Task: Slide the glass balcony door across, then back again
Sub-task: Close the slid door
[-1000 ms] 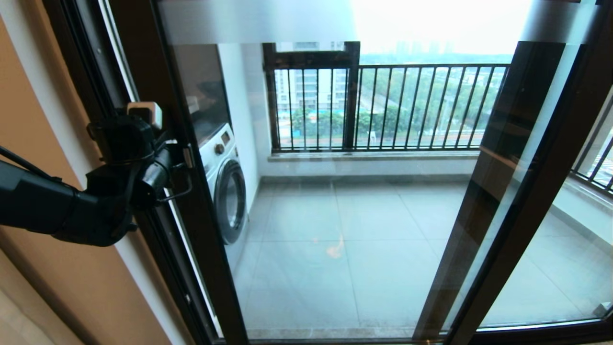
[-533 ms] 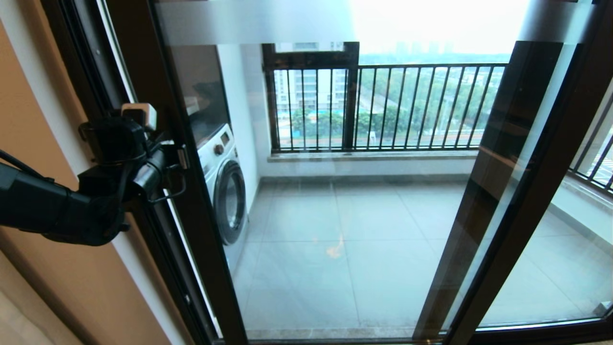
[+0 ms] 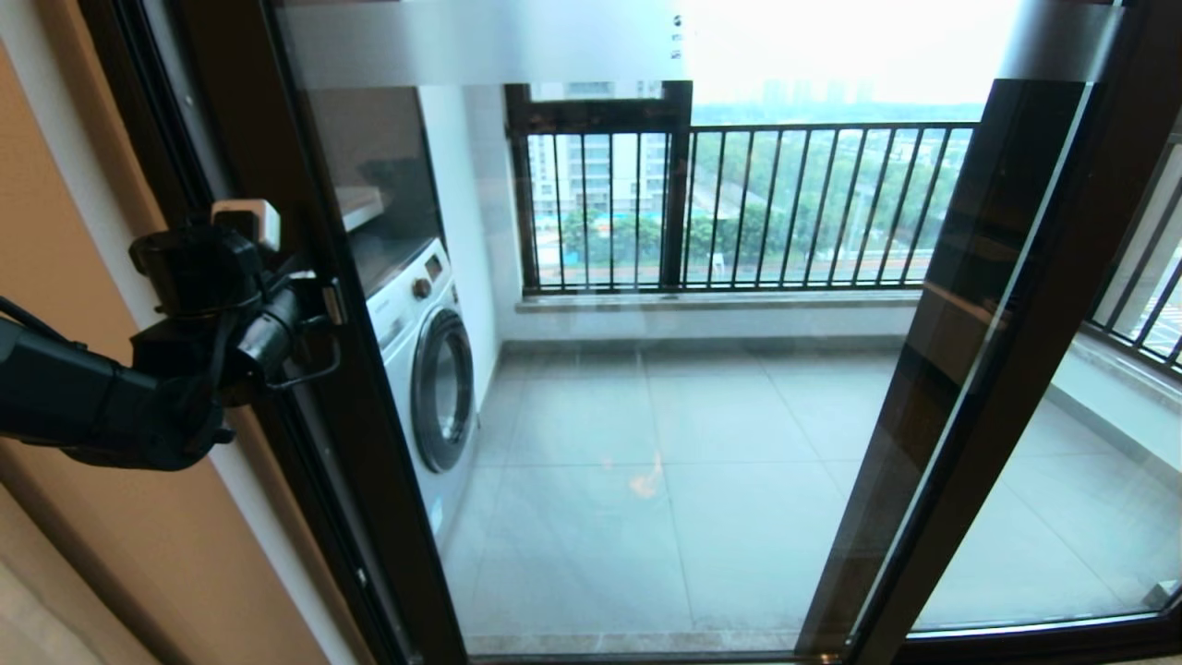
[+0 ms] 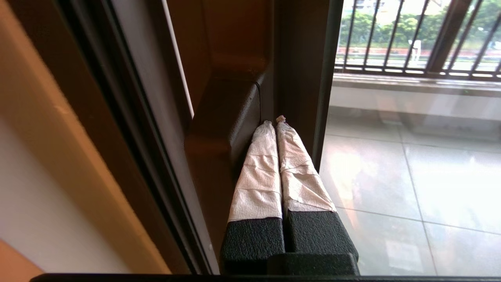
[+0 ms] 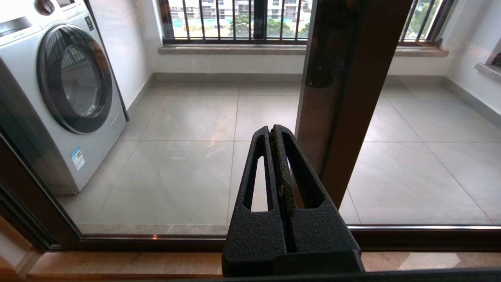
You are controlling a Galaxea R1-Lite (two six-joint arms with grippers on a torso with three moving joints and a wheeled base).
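The door (image 3: 646,369) fills most of the head view: a tall glass pane in a dark brown frame, its left stile close beside the wall (image 3: 83,231), a frosted strip (image 3: 480,42) across its top. Through the glass lie the balcony's tiled floor (image 3: 665,480), a black railing (image 3: 757,203) at the far side and a washer (image 3: 429,369) on the left. A second dark stile (image 3: 970,351) crosses on the right. The left gripper (image 4: 274,123) sits at the door's left stile, its paper-wrapped fingers (image 4: 258,172) pressed together with nothing between them, tips tucked in the recess beside the handle (image 4: 223,133), touching the frame. The right gripper (image 5: 272,131) hangs low before the glass, apart from it, fingers clenched and empty.
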